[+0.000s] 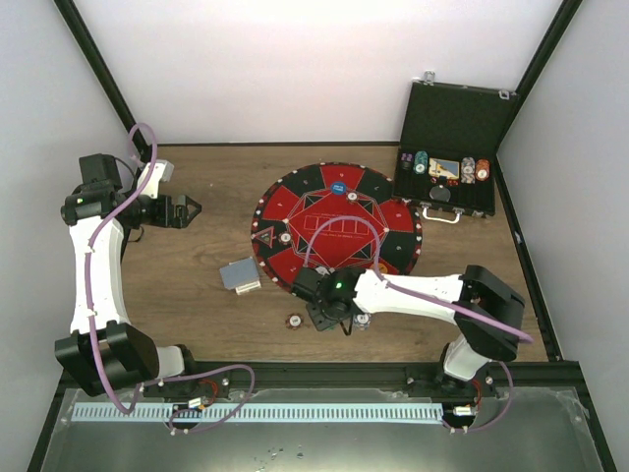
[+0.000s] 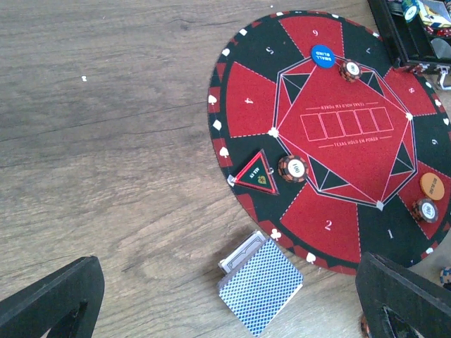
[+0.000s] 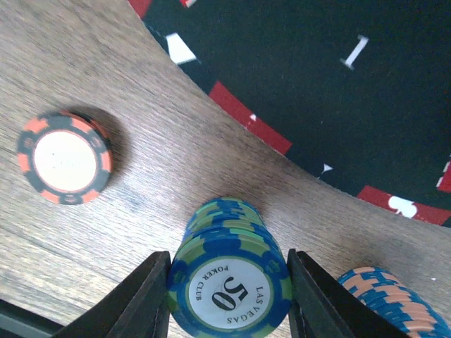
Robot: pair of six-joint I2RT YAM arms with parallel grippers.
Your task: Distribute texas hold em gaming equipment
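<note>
One blue-green chip stack [image 3: 229, 299] stands upright on the table [image 3: 141, 105] just off the mat [image 3: 296, 84], below your right gripper [image 3: 229, 262] jaws, which clamp chips lifted off its top. Left gripper [image 1: 189, 209] gapes wide, well apart.

The card deck [image 2: 261, 285], blue-grey backs up, lay left of the mat [image 2: 246, 91]. A blue-and-green chip stack [image 3: 229, 282] stood upright off the mat's near edge; a short stack of orange-and-black chips stood to its left.
</note>
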